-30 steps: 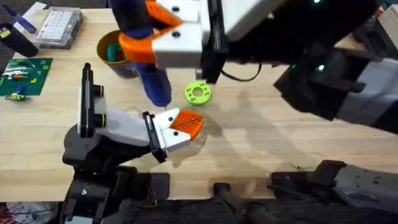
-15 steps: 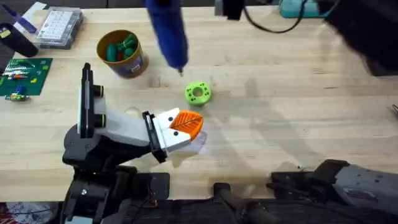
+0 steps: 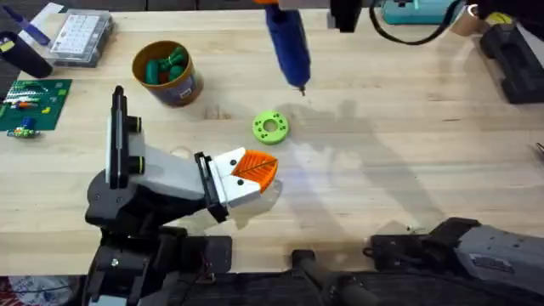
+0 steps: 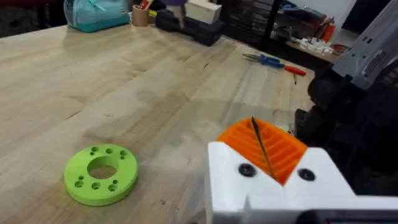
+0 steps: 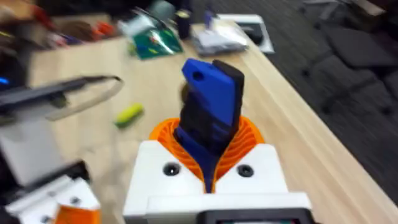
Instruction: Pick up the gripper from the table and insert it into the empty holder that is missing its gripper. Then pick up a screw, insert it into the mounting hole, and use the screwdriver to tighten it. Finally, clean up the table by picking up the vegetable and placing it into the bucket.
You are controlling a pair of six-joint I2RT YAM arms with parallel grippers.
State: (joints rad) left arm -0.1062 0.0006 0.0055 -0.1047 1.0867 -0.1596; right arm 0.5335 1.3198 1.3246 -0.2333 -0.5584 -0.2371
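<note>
Table [image 3: 408,170]: plank top. Left gripper [image 3: 255,174] rests low near centre, pads clenched together, empty. Right gripper [image 5: 211,163] clamped on the screwdriver [image 3: 287,42], held aloft at far edge. Bucket [image 3: 164,72] far left holds green pieces. Green disc [image 3: 270,127] lies flat just beyond the left gripper.

We see the screwdriver [image 3: 286,44] tilted, bit down, beyond the green disc [image 3: 270,127]; the bucket [image 3: 167,73] sits to the disc's left.
</note>
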